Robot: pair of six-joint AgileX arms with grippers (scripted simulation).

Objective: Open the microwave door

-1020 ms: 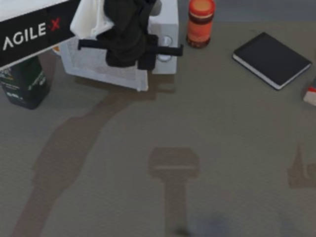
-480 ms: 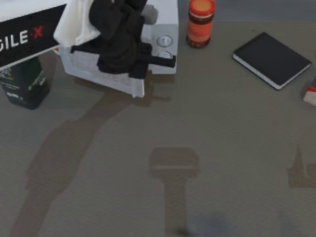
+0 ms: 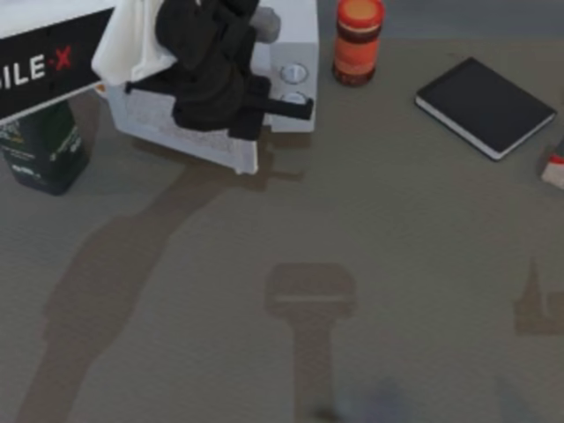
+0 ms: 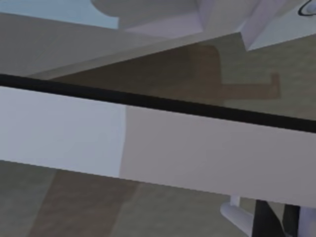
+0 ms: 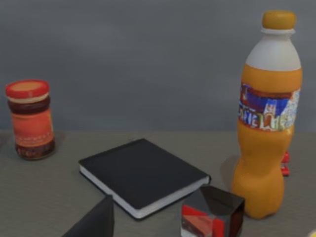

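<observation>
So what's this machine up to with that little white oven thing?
The left arm's black gripper is at the front of the small white boxy microwave, working its flat white door with the grey mesh window. That door stands partly swung out. The right arm is out of the top view, parked near a black book.

Jar (image 3: 357,40) right of microwave (image 3: 295,53), book (image 3: 485,106) farther right

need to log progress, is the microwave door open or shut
Partly open: the door is angled away from the microwave, its free edge swung outward, with the left gripper at it.
</observation>
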